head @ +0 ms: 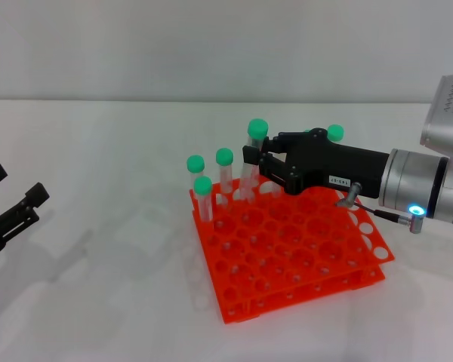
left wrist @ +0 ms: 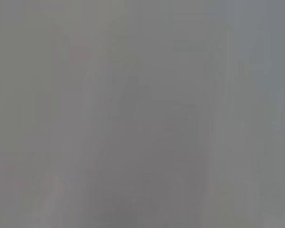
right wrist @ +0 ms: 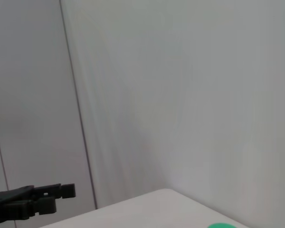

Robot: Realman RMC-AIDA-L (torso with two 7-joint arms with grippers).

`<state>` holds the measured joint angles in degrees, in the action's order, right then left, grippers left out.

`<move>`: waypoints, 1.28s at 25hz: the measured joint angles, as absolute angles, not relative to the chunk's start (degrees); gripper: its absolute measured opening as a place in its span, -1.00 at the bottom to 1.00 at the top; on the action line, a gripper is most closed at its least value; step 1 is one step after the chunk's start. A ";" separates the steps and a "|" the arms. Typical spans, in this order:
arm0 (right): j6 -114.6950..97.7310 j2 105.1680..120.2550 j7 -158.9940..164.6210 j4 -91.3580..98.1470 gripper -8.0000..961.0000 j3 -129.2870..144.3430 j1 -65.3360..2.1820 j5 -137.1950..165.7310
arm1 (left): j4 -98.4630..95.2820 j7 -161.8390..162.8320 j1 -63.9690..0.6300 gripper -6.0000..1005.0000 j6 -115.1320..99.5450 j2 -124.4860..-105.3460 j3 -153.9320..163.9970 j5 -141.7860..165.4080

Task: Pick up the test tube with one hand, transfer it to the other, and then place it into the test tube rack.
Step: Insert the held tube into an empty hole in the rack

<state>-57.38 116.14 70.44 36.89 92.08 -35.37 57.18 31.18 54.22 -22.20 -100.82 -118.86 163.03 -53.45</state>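
Nearest me, at my left edge, my left gripper (head: 11, 215) hangs idle over the bare tabletop (head: 98, 302), its jaws spread apart with nothing in them, well away from the work. Further out sits the test tube rack (head: 287, 249), its near rows of holes unfilled, and over its far side my right gripper (head: 255, 166) reaches across with the jaws closed around the test tube (head: 251, 170), pinching it just below the green cap while the tube points down toward the back row. I judge this to be the seating step: I should keep the tube upright, line its tip over one free hole, and lower straight until both plates guide it before I let go, since a tilt could catch the rim or knock the neighbouring tubes (head: 211, 188) standing just beside it. Much of what I need is hard to see. My own black gripper body covers the holes beneath it and most of another green-capped tube (head: 335, 133) behind it, so I cannot tell whether the tip has entered a hole. My left wrist view shows only grey blur, and my right wrist view gives wall, a sliver of green cap and the distant left gripper, never the rack.
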 joint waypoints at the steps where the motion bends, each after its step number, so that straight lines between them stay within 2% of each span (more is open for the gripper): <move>1: -57.17 116.17 70.43 36.73 -0.55 92.18 -35.39 56.82 | 31.17 54.23 -22.29 0.75 -100.74 -118.86 163.03 -53.42; 32: -52.49 116.19 70.70 32.54 -0.54 100.17 -37.70 47.11 | 31.22 54.32 -23.91 0.75 -99.06 -118.74 163.04 -53.37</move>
